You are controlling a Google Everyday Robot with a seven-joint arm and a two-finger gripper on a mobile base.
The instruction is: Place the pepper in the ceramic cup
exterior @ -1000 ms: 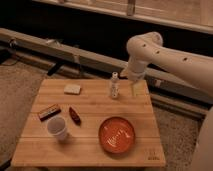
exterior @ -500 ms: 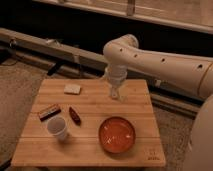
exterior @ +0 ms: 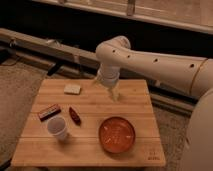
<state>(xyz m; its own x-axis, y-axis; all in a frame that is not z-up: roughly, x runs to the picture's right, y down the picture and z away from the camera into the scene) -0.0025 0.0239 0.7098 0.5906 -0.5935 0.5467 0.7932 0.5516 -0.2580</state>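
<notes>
The pepper (exterior: 74, 115) is a small dark red tapered object lying on the wooden table (exterior: 131, 106), left of centre. The white ceramic cup (exterior: 58, 128) stands upright just in front and to the left of it, close but apart. My gripper (exterior: 111, 90) hangs from the white arm over the back middle of the table. It is well to the right of and behind the pepper and the cup, and holds nothing that I can see.
A round orange dish (exterior: 116, 134) sits at the front right of centre. A flat dark bar (exterior: 49, 112) lies left of the pepper. A pale block (exterior: 72, 89) lies at the back left. The table's edges are near on all sides.
The arm has swung left from the table's back right towards the back middle, and the gripper is still about as high over the tabletop. The objects on the table have not moved.
</notes>
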